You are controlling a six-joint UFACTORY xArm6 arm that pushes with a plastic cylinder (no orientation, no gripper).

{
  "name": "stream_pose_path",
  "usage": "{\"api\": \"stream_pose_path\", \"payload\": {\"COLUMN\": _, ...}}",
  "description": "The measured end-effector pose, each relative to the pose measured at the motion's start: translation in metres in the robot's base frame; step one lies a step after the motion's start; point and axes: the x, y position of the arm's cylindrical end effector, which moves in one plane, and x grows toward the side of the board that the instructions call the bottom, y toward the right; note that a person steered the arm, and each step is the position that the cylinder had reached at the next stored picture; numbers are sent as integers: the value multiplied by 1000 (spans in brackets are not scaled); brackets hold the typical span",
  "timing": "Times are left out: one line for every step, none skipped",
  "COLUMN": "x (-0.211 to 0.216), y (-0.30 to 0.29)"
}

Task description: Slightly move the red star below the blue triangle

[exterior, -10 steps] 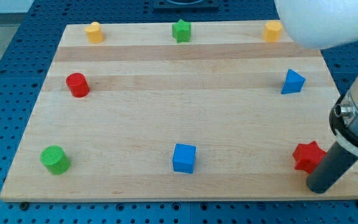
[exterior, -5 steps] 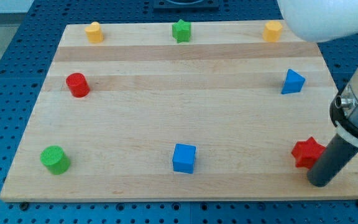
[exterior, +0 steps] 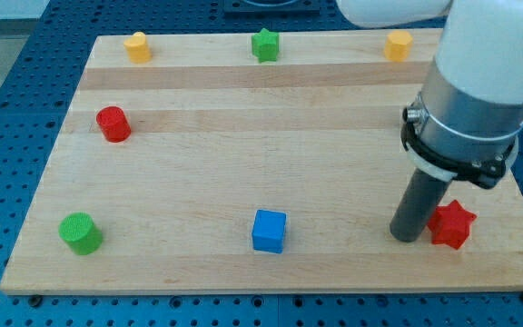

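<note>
The red star (exterior: 452, 225) lies on the wooden board (exterior: 243, 163) near the view's bottom right corner. My tip (exterior: 407, 238) rests on the board just to the left of the star, touching or nearly touching its left side. The blue triangle does not show; the arm's white body and dark collar (exterior: 461, 145) cover the spot at the view's right where it stood.
A blue cube (exterior: 269, 231) sits at bottom centre, a green cylinder (exterior: 80, 233) at bottom left, a red cylinder (exterior: 113, 123) at left. Along the top edge stand a yellow block (exterior: 136, 46), a green star (exterior: 264, 44) and an orange block (exterior: 398, 44).
My tip has swung from the star's lower right round to its left side. The arm now covers the blue triangle. The red star sits about where it was, shifted slightly.
</note>
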Motion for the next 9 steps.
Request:
{"api": "stream_pose_path", "payload": {"x": -1, "y": 1}}
{"api": "stream_pose_path", "payload": {"x": -1, "y": 4}}
{"api": "stream_pose_path", "payload": {"x": -1, "y": 9}}
{"api": "stream_pose_path", "payload": {"x": -1, "y": 15}}
{"api": "stream_pose_path", "payload": {"x": -1, "y": 20}}
{"api": "stream_pose_path", "payload": {"x": -1, "y": 22}}
{"api": "stream_pose_path", "payload": {"x": -1, "y": 23}}
{"api": "stream_pose_path", "payload": {"x": -1, "y": 25}}
{"api": "stream_pose_path", "payload": {"x": -2, "y": 25}}
